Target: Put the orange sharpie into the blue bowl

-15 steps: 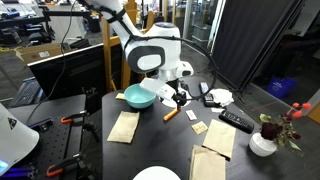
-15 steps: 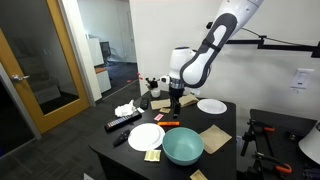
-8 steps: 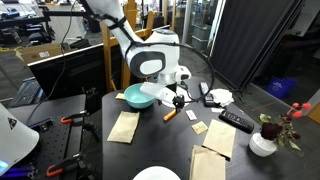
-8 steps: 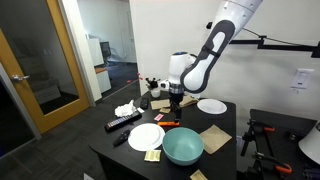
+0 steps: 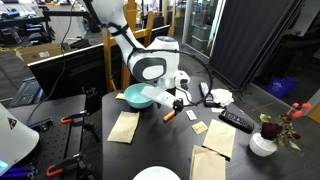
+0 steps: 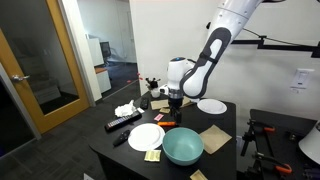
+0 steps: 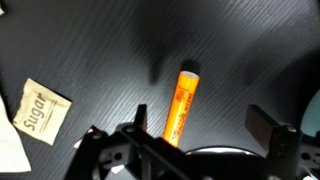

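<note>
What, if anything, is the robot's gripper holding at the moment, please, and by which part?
Nothing: the gripper is open above the slim orange sharpie, which lies untouched on the black table.

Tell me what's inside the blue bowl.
Nothing visible: the blue bowl shows only its bare inside. Its near inner wall is hidden behind the rim. The orange sharpie lies outside it.

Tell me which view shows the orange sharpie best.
The wrist view: the orange sharpie sits mid-frame, close up, with most of its length visible. Both exterior views show it only as a tiny orange streak.
</note>
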